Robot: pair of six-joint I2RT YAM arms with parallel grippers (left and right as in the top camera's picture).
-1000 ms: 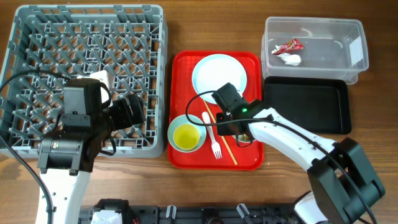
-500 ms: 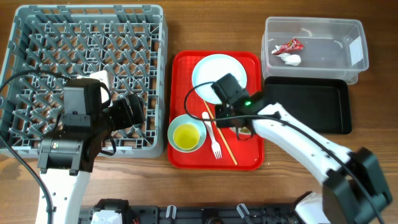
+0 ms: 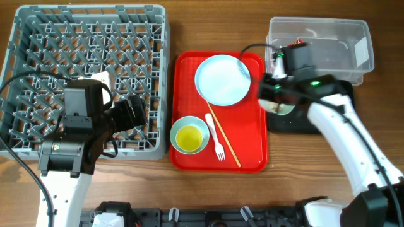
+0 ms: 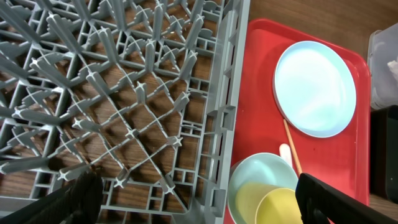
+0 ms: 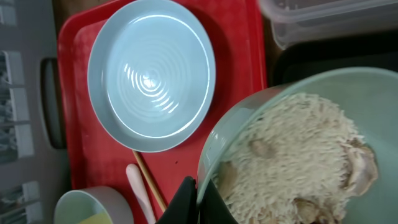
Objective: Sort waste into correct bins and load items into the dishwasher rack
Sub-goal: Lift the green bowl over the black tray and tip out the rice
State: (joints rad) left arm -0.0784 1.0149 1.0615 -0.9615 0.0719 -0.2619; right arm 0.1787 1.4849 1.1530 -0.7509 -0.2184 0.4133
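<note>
My right gripper [image 3: 273,101] [image 5: 202,200] is shut on the rim of a mint bowl [image 5: 249,124] full of beige food scraps [image 5: 298,155]. It holds the bowl over the left edge of the black tray [image 3: 328,107]. The clear tub [image 3: 334,53] behind holds the red wrapper [image 3: 300,43]; the tissue is hidden by the arm. On the red tray [image 3: 189,69] lie the blue plate [image 3: 221,79], a second mint bowl [image 3: 178,126] with the yellow cup [image 3: 189,137] in it, the white fork [image 3: 215,135] and the chopstick [image 3: 222,140]. My left gripper [image 3: 136,112] [image 4: 199,208] is open and empty above the grey rack's [image 3: 82,50] front right corner.
The rack's right wall [image 4: 221,118] stands close beside the red tray's left edge [image 4: 245,112]. The tub and the black tray sit side by side at the right of the wooden table [image 3: 379,126]. A white object [image 3: 104,79] lies in the rack by the left arm.
My right gripper has carried the bowl of scraps from the red tray to the right, to the black tray's left edge. The left arm has not moved.
</note>
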